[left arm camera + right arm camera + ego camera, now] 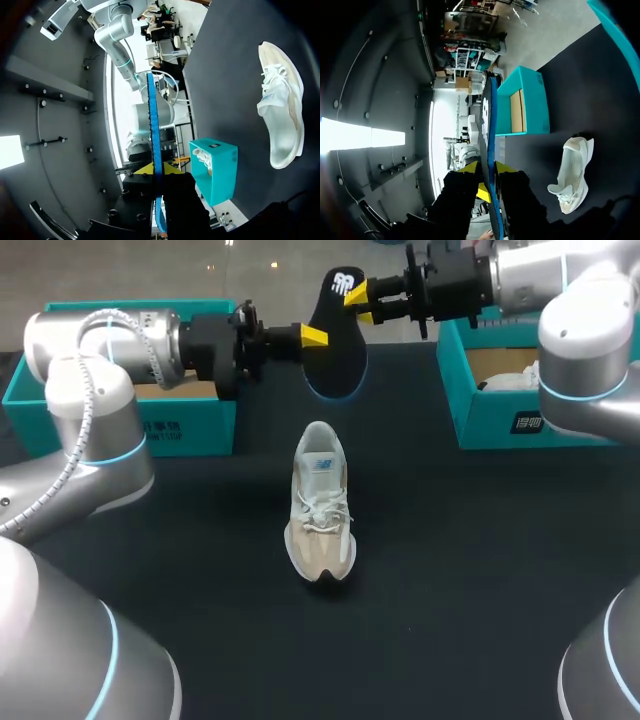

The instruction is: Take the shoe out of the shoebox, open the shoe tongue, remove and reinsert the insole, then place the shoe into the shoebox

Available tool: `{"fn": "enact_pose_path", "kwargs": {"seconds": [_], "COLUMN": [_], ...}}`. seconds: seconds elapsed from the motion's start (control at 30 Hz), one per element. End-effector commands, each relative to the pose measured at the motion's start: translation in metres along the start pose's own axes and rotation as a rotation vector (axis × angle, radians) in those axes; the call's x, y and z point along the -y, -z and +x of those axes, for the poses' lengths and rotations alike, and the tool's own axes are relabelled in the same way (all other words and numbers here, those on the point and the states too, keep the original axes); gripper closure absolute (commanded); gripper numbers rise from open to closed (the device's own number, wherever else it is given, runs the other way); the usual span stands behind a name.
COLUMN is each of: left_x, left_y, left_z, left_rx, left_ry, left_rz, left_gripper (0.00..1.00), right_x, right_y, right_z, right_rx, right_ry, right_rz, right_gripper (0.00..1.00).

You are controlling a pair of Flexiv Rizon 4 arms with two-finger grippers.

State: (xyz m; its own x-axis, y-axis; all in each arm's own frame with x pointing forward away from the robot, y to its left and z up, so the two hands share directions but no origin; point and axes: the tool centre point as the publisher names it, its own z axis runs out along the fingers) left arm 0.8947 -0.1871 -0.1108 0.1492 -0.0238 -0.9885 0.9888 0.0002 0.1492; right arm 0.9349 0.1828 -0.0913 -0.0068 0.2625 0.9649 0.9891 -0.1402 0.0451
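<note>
A black insole (335, 350) with a blue rim hangs in the air above the far middle of the table, held from two sides. My left gripper (313, 336) is shut on its left edge; in the left wrist view the insole's blue edge (152, 115) runs straight between the yellow tips (156, 170). My right gripper (358, 302) clasps the heel end, and both tips (488, 172) lie against the insole (487, 115). The white and beige shoe (320, 500) stands upright on the dark mat below, toe towards me, also in the wrist views (282, 105) (572, 175).
A teal shoebox (190, 430) stands at the far left behind my left arm. A second teal shoebox (500, 425), with a white shoe inside, stands at the far right. One teal box shows in the left wrist view (220, 170) (530, 100), two in the right. Dark mat surrounds the shoe.
</note>
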Motion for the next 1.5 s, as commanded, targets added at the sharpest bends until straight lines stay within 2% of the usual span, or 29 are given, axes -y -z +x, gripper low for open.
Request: {"fn": "enact_pose_path", "kwargs": {"seconds": [0.03, 0.33, 0.5, 0.97, 1.03, 1.23, 1.5], "left_x": [0.000, 0.002, 0.004, 0.011, 0.011, 0.012, 0.014], "left_y": [-0.001, 0.005, 0.008, 0.010, 0.012, 0.015, 0.020], "left_z": [0.000, 0.001, 0.000, -0.001, -0.002, -0.003, -0.003], "left_rx": [0.000, -0.002, 0.004, -0.002, 0.003, -0.001, -0.003], "left_ry": [-0.004, 0.000, 0.005, 0.015, 0.019, 0.014, 0.019], "left_rz": [-0.006, -0.021, -0.026, -0.042, -0.046, -0.064, -0.076], "left_gripper": [1.00, 1.00, 1.00, 1.00, 1.00, 1.00, 1.00], "right_x": [0.011, 0.031, 0.040, 0.040, 0.044, 0.050, 0.048], "right_y": [0.010, 0.053, 0.077, 0.077, 0.075, 0.103, 0.132], "right_z": [-0.002, -0.012, -0.013, -0.013, -0.021, -0.042, -0.052], "right_rx": [-0.033, -0.087, -0.062, -0.062, -0.059, -0.033, -0.023], "right_ry": [0.022, 0.100, 0.126, 0.126, 0.121, 0.094, 0.082], "right_rz": [-0.038, -0.043, -0.034, -0.034, 0.014, 0.022, -0.020], "right_gripper": [0.00, 0.00, 0.00, 0.00, 0.00, 0.00, 0.00]}}
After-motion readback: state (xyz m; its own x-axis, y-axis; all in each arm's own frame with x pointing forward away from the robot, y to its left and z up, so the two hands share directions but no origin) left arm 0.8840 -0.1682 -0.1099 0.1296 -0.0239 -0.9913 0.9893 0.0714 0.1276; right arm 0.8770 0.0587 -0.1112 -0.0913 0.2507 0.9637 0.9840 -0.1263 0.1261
